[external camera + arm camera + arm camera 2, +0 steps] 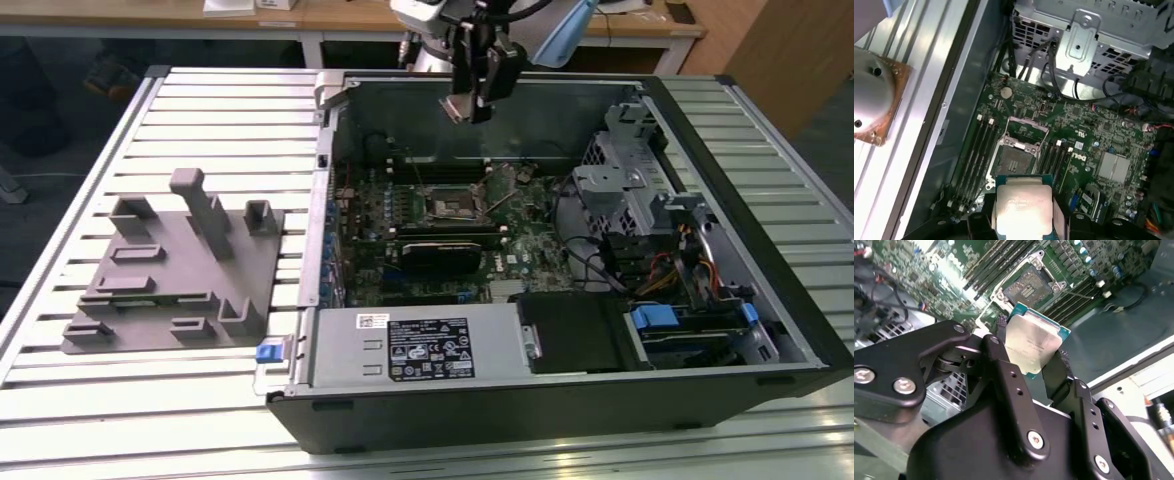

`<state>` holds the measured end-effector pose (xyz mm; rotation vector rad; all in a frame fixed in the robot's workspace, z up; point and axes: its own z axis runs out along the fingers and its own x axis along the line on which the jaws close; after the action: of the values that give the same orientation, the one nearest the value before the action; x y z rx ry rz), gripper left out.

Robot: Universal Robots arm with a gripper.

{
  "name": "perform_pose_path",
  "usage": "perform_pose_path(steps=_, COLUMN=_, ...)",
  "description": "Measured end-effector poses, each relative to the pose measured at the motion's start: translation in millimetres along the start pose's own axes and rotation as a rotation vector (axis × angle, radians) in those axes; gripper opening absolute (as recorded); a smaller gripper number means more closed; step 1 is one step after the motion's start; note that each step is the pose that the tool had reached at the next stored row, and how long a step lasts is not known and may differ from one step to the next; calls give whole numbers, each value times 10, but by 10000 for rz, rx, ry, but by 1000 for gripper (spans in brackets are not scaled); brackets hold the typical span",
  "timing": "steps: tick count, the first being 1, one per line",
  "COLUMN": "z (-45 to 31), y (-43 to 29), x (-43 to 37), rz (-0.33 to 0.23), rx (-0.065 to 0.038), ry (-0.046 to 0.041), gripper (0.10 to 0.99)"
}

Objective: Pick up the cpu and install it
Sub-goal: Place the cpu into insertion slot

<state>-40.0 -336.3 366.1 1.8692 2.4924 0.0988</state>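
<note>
Your gripper (1030, 351) pinches the cpu (1024, 207) — socket (454, 205) at 6 o'clock in the exterior view; tilted, it may seat crooked.

A cpu (458, 108) is being held by the gripper (471, 113) above an open computer case (534, 420); grey fixture (174, 270) is being borne by slatted table (134, 410)

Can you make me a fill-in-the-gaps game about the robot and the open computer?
1. The gripper holds the cpu between its ____.
2. The gripper hangs ____ the open computer case.
3. The socket on the green board has no chip in it, so it is ____.
4. The grey plastic holder sits on the exterior view's ____ of the case.
Missing words: jaws; above; empty; left.
</note>
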Motion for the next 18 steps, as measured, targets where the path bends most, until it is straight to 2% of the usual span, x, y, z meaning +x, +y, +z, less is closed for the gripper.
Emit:
perform_pose_path(steps=14, z=182, y=-12, x=-3, rz=2535, rx=-46, ry=-167, gripper=537)
perform_pose_path(steps=18, z=247, y=-6, x=31, rz=2680, rx=-48, ry=-177, gripper=537)
